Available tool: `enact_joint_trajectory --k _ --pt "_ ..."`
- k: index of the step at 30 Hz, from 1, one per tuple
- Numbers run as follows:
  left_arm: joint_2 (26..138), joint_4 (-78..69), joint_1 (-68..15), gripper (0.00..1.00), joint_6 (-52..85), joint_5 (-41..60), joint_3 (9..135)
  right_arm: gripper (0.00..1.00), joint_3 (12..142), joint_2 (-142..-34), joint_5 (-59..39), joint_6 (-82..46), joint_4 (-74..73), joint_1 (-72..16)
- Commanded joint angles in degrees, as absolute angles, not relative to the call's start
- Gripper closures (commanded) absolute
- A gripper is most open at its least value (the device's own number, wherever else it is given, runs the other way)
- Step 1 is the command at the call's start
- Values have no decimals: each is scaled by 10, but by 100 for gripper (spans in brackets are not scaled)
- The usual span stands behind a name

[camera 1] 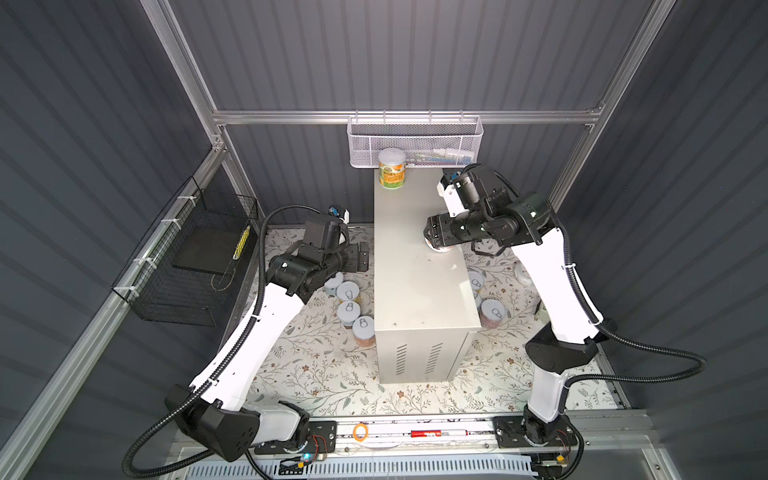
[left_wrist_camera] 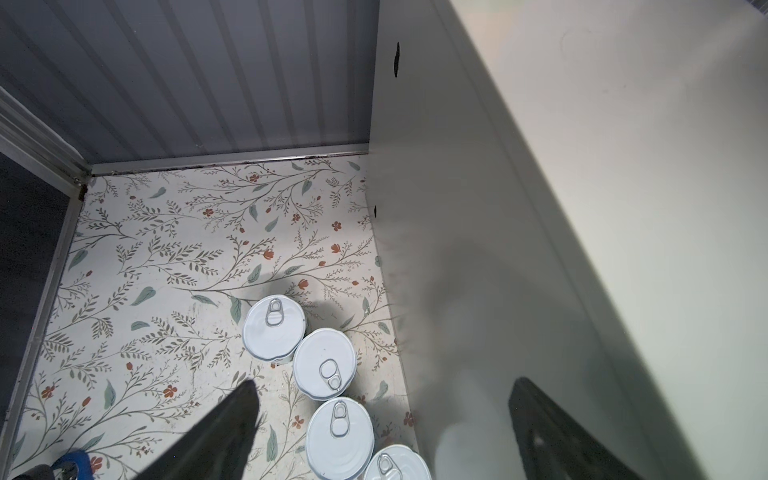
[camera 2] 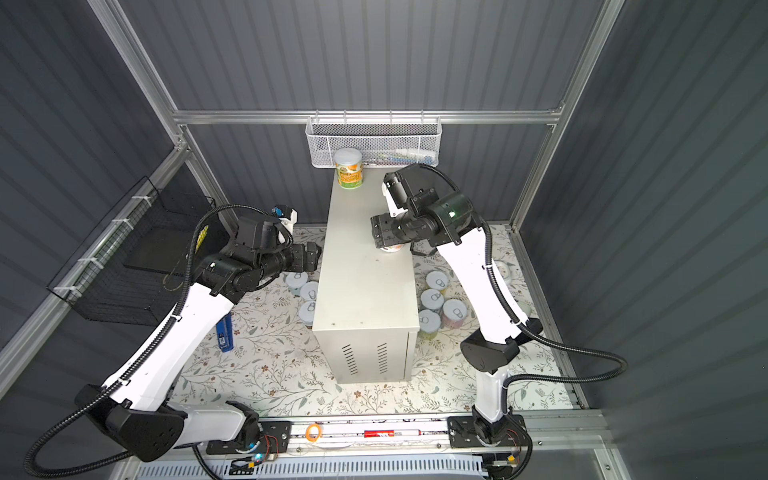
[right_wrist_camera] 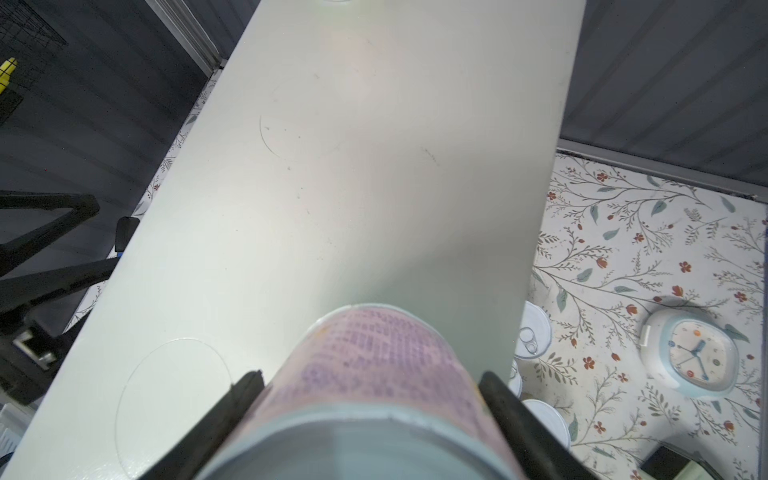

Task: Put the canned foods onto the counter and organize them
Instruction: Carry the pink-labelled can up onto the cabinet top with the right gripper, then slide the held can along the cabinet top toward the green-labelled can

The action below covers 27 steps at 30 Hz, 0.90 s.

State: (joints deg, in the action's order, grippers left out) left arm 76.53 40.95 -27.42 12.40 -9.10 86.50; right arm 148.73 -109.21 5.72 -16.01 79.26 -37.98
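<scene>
Setting the pink-labelled can (right_wrist_camera: 365, 353) down flat and letting go only once its base sits fully on the counter (camera 1: 415, 291) looks like the way to do this step well. The right gripper (right_wrist_camera: 372, 390) has its jaws closed on the can's curved sides, near the counter's right edge about midway along; whether the base touches yet, I cannot tell. The top is smooth, cream painted metal with faint ring scuffs, so a tilted can could probably skid. An orange-labelled can (camera 1: 392, 170) stands upright at the far end. The left gripper (left_wrist_camera: 384, 384) is spread wide and empty above a row of pull-tab cans (left_wrist_camera: 274, 328) on the floral mat (left_wrist_camera: 166, 249), beside the counter's wall
</scene>
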Motion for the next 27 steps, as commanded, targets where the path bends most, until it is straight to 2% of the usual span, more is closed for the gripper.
enact_joint_trajectory --k 1,6,11,18,27 --pt "768 400 -272 5 119 -83 862 37 1502 -1098 53 -152 775 -381" --pt "768 397 -271 5 117 -83 860 23 1502 -1096 47 -151 763 -382" --pt "765 397 -270 5 116 -83 855 16 1502 -1095 38 -152 752 -382" --pt "751 400 -268 5 117 -88 844 12 1502 -1087 44 -158 728 -381" --pt "739 404 -265 5 117 -92 841 11 1497 -1028 82 -142 696 -382"
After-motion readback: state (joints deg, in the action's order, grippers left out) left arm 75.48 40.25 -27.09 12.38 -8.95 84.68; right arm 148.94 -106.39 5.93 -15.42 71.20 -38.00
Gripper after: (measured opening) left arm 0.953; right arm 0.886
